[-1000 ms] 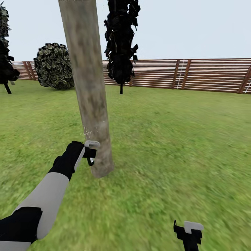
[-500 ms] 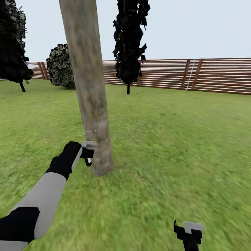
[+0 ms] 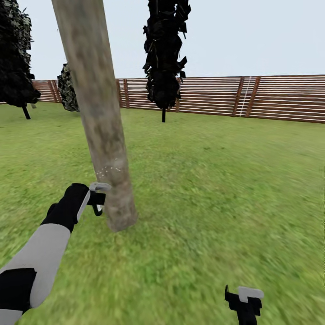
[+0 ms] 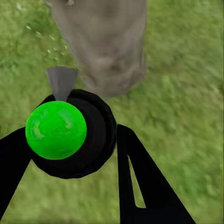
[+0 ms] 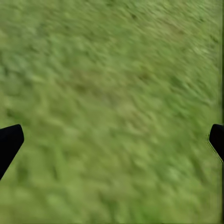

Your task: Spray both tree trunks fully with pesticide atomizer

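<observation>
One gripper, the left gripper (image 4: 70, 158), pinches the pesticide atomizer (image 4: 70, 135) just beside the tree trunk (image 3: 97, 122), low near its base. Small, rigid and probably light, it suits a grip around its round body. Well apart from the trunk, the right gripper (image 5: 112, 140) hangs spread over grass.

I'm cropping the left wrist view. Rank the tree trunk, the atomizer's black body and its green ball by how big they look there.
1. tree trunk, widest, running out of frame.
2. black body of the pesticide atomizer, held between the left gripper fingers.
3. green ball, smallest.
The atomizer is much nearer the camera, so its apparent size is inflated.
</observation>
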